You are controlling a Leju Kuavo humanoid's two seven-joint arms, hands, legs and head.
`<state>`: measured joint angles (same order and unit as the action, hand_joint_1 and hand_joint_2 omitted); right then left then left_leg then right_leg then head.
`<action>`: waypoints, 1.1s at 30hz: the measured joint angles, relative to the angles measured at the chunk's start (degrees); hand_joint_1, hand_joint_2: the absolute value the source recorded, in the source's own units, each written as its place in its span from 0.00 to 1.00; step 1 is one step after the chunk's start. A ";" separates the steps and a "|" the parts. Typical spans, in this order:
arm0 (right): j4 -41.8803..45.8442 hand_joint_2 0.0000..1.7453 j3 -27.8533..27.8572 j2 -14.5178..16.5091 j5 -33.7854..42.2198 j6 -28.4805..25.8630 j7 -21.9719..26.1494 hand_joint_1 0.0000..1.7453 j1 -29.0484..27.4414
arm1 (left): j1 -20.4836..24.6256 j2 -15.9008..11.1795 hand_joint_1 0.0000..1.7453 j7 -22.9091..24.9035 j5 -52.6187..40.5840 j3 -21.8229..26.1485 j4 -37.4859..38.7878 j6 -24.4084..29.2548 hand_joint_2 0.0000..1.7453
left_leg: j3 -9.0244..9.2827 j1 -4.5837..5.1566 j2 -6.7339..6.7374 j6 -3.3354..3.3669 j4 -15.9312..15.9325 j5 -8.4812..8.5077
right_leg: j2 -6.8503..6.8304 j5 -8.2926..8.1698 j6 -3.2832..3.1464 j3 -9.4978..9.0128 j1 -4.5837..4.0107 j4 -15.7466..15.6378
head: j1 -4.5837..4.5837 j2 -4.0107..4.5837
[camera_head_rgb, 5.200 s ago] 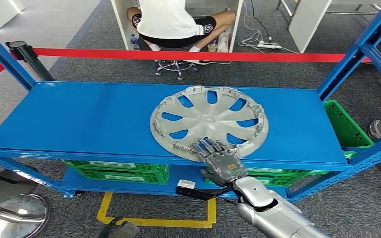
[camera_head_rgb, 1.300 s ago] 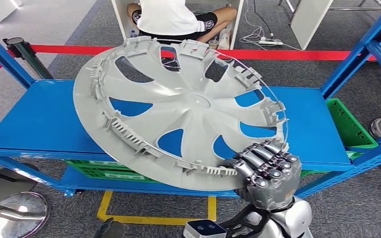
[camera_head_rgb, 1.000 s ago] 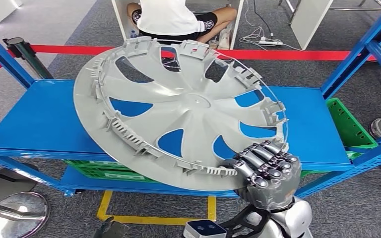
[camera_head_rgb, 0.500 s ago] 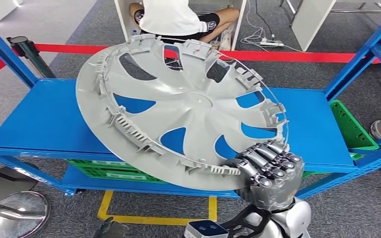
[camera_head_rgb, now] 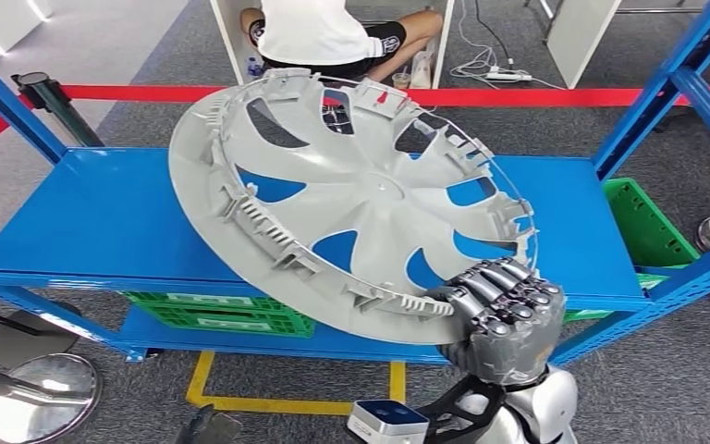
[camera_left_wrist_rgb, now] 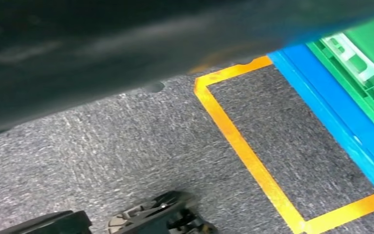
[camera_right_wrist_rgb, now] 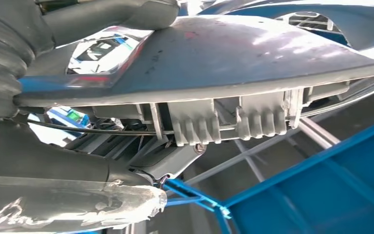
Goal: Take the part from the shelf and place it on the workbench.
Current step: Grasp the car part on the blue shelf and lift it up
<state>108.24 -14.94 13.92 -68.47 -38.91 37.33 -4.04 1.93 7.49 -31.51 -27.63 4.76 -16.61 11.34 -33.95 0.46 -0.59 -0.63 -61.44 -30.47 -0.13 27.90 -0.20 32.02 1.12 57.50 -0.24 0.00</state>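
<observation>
Hubcap [camera_head_rgb: 370, 199], the grey plastic wheel cover with curved spokes and a ring of clips along its rim, hangs tilted in the air above the blue shelf [camera_head_rgb: 92, 231] in the head view, its near rim low and its far rim raised toward the red barrier tape [camera_head_rgb: 139, 92]. The right hand [camera_head_rgb: 504, 319] grips that near rim from below, its dark fingers [camera_head_rgb: 495, 287] curled over the edge and closed on it, so the whole disc spreads up and away from them. Past the far rim, beyond the tape, a person [camera_head_rgb: 328, 32] in a white top sits on a stool. Green crates [camera_head_rgb: 231, 310] sit on the lower shelf, under the fingers' level, and yellow floor tape [camera_head_rgb: 268, 402] marks the carpet in front. The left wrist view looks down on grey carpet with yellow floor tape [camera_left_wrist_rgb: 243, 151], a blue shelf edge [camera_left_wrist_rgb: 331, 117] and a green crate [camera_left_wrist_rgb: 365, 63]; I cannot tell the state of the left fingers. In the right wrist view, the thick grey thumb [camera_right_wrist_rgb: 68, 200] and the fingers [camera_right_wrist_rgb: 107, 17] clamp the hubcap's ribbed rim [camera_right_wrist_rgb: 224, 119] between them, with the blue shelf [camera_right_wrist_rgb: 331, 185] behind.
</observation>
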 joint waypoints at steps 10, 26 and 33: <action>-0.51 1.00 0.62 0.34 1.22 0.01 2.09 1.00 0.05 | 0.21 -0.08 0.00 -0.01 -0.13 -0.01 0.02 0.09 0.00 | 6.36 -0.94 -0.02 -0.71 4.26 -0.11 | -0.42 -2.91 1.19 3.57 -0.18 0.79 | -0.07 0.00; -2.06 1.00 0.89 1.15 0.38 0.01 2.41 1.00 1.48 | 0.37 -1.18 0.00 -0.80 0.12 0.02 0.06 -1.25 0.00 | -1.38 0.98 0.28 2.14 4.77 7.42 | 0.06 3.15 -0.82 -5.55 -2.11 -1.89 | 0.20 0.00; -4.16 1.00 0.91 1.98 0.14 0.02 2.41 1.00 3.43 | 0.58 -3.38 0.00 -1.19 0.73 0.06 0.19 -2.16 0.00 | -5.26 -0.23 0.25 -0.60 -7.44 -2.65 | -0.55 -0.94 -1.27 -1.89 -1.39 -2.98 | -0.04 0.00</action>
<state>104.08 -14.03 15.91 -68.32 -38.89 39.74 -0.61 2.51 4.11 -32.70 -26.90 4.82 -16.43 9.18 -39.20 0.24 -0.34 -1.22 -68.88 -33.12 -0.67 26.96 -1.47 30.13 -0.27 54.51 -0.28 0.00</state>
